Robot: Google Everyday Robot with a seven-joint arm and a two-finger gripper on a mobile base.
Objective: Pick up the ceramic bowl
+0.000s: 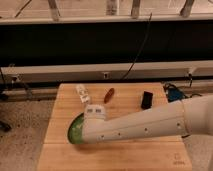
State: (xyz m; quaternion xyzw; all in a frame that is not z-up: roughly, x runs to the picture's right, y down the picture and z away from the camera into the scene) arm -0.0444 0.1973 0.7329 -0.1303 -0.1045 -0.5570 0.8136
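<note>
The gripper (95, 113) is over the green ceramic bowl (75, 131).
The ceramic bowl sits left of centre on the wooden surface (60, 155), partly hidden beneath the arm (150, 125); whether the jaws are apart or together cannot be told.

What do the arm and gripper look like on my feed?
The arm is a thick white tube with small dark dots along its side. The gripper, at its far end over the green bowl, shows a boxy white housing with dark marks.
</note>
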